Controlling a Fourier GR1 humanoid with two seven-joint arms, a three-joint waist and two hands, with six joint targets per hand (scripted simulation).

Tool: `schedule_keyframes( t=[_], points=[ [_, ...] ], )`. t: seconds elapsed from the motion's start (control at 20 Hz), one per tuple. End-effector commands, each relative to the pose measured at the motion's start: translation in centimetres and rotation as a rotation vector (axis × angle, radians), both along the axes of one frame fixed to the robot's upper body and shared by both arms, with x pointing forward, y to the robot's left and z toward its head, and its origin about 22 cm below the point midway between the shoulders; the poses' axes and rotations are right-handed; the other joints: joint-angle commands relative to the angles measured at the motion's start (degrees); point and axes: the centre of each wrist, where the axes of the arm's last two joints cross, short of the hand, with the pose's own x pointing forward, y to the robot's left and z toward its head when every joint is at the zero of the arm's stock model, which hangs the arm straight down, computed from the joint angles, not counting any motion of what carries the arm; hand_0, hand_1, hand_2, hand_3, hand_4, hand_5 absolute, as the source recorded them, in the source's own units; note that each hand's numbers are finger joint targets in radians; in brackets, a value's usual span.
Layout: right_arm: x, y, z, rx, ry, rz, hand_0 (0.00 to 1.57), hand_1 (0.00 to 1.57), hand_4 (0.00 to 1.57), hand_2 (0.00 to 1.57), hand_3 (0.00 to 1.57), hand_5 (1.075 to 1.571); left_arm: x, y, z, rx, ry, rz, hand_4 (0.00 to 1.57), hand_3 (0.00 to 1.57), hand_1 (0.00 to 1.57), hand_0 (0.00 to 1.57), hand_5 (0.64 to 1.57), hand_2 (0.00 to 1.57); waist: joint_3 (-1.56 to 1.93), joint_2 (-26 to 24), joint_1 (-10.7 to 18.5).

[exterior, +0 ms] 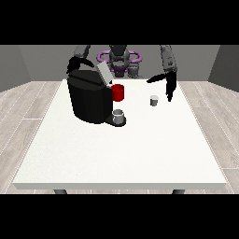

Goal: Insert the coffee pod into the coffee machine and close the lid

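White table (116,154): coffee pod (154,100) beside open-lidded coffee machine (91,99).

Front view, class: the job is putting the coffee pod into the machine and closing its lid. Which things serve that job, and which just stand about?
Belong to the job:
coffee pod
coffee machine
lid, raised
hand at the view's right, beside the pod
red pod holder of the machine

Standing about:
grey cup at the machine's base

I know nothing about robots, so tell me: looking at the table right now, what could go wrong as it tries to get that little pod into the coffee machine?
The hand at the view's right hangs beside the small coffee pod, not yet holding it; a clumsy approach might tip it. At the coffee machine, the pod must go into the red holder, which could be bumped. The raised lid could also get knocked.
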Motion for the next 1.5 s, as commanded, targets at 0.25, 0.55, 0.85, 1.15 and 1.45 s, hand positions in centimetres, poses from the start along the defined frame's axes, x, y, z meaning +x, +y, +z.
schedule_keyframes(
  t=[0.25, 0.55, 0.85, 1.15, 1.45],
  points=[
    [2.3, -2.4, -0.7, -0.032, 0.040, -0.035, 0.00, 0.00, 0.41, 0.00, 0.00, 1.571, 1.7, -2.1, -0.6, 0.142, 0.022, -0.066, 0.00, 0.00, 0.00, 0.00, 1.571, 0.46, 0.02, 2.24, 1.57],
    [2.0, 0.2, -1.1, -0.051, 0.062, -0.047, 0.00, 0.00, 0.41, 0.00, 0.00, 1.571, 1.4, 0.1, -2.1, 0.206, 0.085, -0.026, 0.00, 0.50, 0.81, 0.81, 1.571, 0.85, 0.00, 0.90, 1.51],
    [2.6, -0.4, -0.5, -0.025, 0.084, -0.040, 0.00, 0.00, 0.39, 0.00, 0.00, 1.571, 1.3, 1.0, -2.6, 0.338, 0.120, -0.067, 0.00, 0.47, 0.60, 0.60, 1.571, 0.72, 0.00, 1.45, 0.73],
    [2.5, 0.8, 0.0, -0.030, 0.110, -0.010, 0.00, 0.00, 0.48, 0.00, 0.00, 1.571, 2.3, -1.4, -3.3, 0.426, 0.089, -0.062, 0.00, 0.55, 0.67, 0.67, 1.571, 0.81, 0.00, 0.39, -0.40],
    [2.0, -0.5, -1.2, -0.042, 0.089, -0.021, 0.00, 0.00, 0.52, 0.00, 0.00, 1.571, 2.1, -1.9, -4.2, 0.457, 0.007, -0.014, 0.39, 0.74, 0.84, 0.84, 1.571, 0.97, 0.00, 0.52, -0.40]
  ],
)
